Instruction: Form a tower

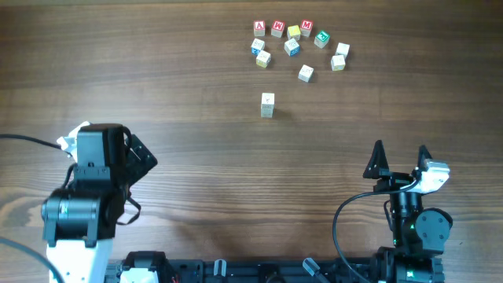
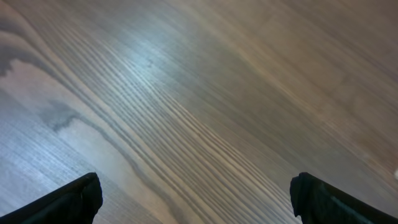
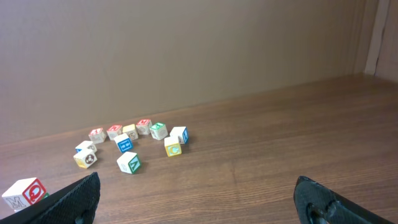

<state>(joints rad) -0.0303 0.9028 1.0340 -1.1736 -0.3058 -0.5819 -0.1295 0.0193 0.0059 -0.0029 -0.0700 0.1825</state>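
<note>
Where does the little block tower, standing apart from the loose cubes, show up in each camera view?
Overhead: the tower stands alone, upper centre, below the loose cubes.
Left wrist: not in it; only the table shows.
Right wrist: bottom left corner, partly cut off.
Shared landmark: the loose cubes cluster, seen in overhead and right wrist.

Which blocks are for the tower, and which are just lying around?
For the job: the tower; left gripper and right gripper, both open and empty.
Lying about: loose letter cubes clustered beyond it; the table.
</note>
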